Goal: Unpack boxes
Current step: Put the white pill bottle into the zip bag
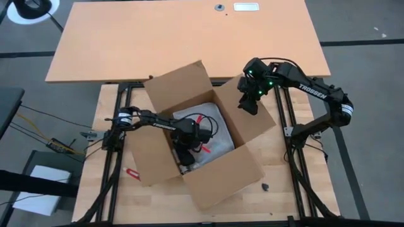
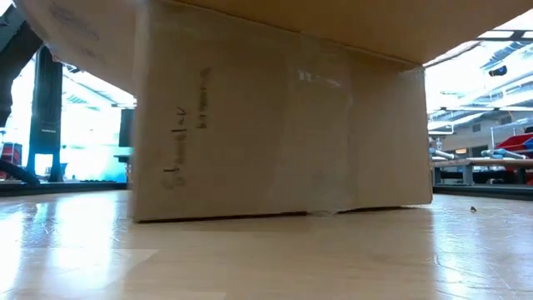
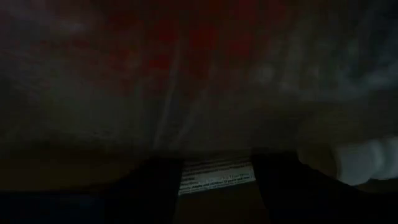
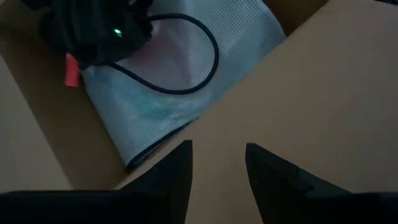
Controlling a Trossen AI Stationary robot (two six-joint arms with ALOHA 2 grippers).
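Observation:
The open brown cardboard box [image 1: 221, 176] stands mid-table with its flaps spread; in the low view its near wall [image 2: 283, 133] fills the picture. Inside lies a clear bag [image 1: 211, 116] with red things in it, resting on the box floor. My left gripper [image 1: 185, 153] reaches down into the box, at the bag's near end, open. In the left wrist view a white label [image 3: 214, 175] shows between its fingers. My right gripper [image 1: 248, 107] hangs open above the box's right flap [image 4: 311, 93], with nothing between its fingers. My left gripper points steeply down at the bag [image 3: 186, 74] inside the box. The view there is dark, and I cannot tell whether the fingertips touch the bag.
A larger tabletop [image 1: 189, 38] stands beyond the far edge. A small red piece [image 1: 133, 172] lies left of the box and a dark scrap [image 1: 265, 186] lies to its right. The box walls close in around my left arm.

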